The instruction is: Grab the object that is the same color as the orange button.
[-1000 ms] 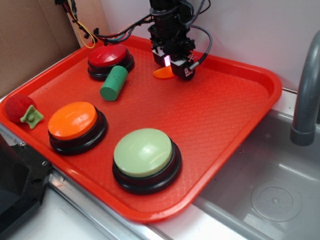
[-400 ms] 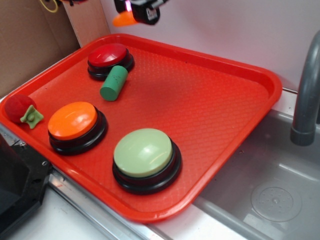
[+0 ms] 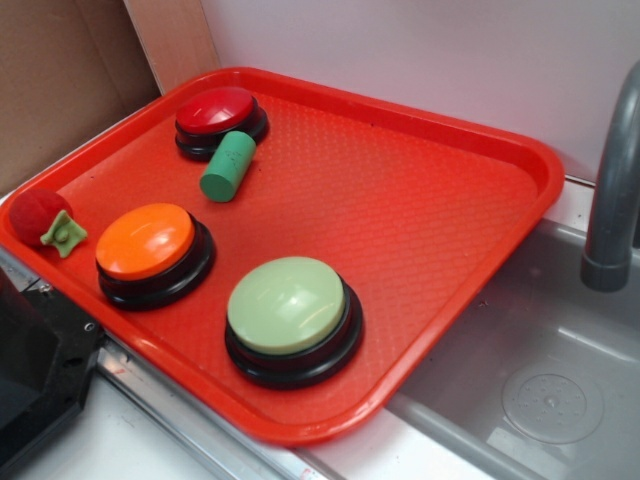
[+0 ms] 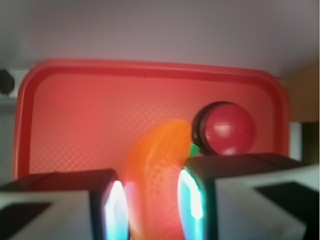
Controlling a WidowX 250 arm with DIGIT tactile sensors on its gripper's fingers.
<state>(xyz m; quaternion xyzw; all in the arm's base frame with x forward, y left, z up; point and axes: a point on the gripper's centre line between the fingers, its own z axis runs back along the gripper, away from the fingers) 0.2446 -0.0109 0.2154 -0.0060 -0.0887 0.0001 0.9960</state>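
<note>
Hand [image 4: 150, 200] clamped on orange slice [image 4: 155, 170], high over tray [image 4: 90, 115] | out of exterior view | orange button [image 3: 147, 240] on tray | grab looks done, nothing left

Red tray [image 3: 480, 190] with three dome buttons, green cylinder [image 3: 227, 166], perhaps a toy strawberry [image 3: 45, 219].
</note>
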